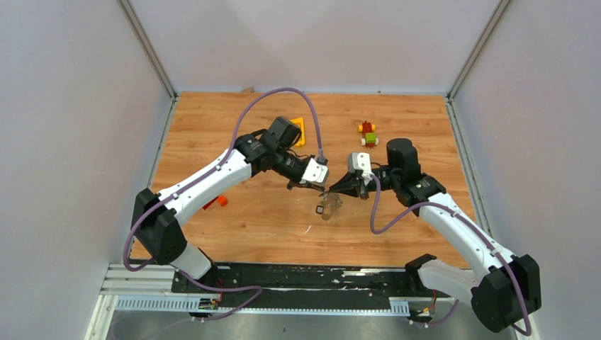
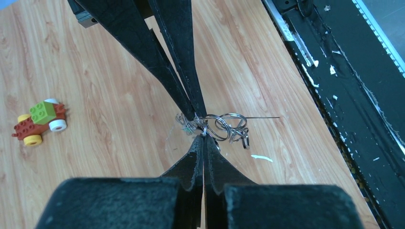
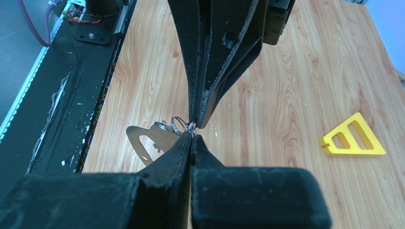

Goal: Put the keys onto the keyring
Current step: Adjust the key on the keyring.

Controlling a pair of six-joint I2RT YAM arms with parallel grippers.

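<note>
The left gripper [image 1: 320, 187] and the right gripper [image 1: 334, 190] meet tip to tip over the middle of the wooden table [image 1: 269, 227]; both have their jaws pressed fully together; each nips the small wire rings [image 3: 174, 125] bunched right at the point where the four fingertips converge, though which ring each one pinches is too fine to tell. The keyring [image 2: 229, 127], a silver wire loop larger than those rings, hangs off that bunch; its long axis runs from the fingertips out toward the black rail at the table's near edge, its free end pointing that way; seen from above it lies just nearer than the fingertips. Whether its far end touches the wood cannot be told. A flat silver piece [image 3: 143, 141] with a slot in it hangs beside the rings on the same side; it may be a key. A toy block car [image 2: 40, 121] and a yellow triangle frame [image 3: 353, 139] lie well apart from the grippers.
</note>
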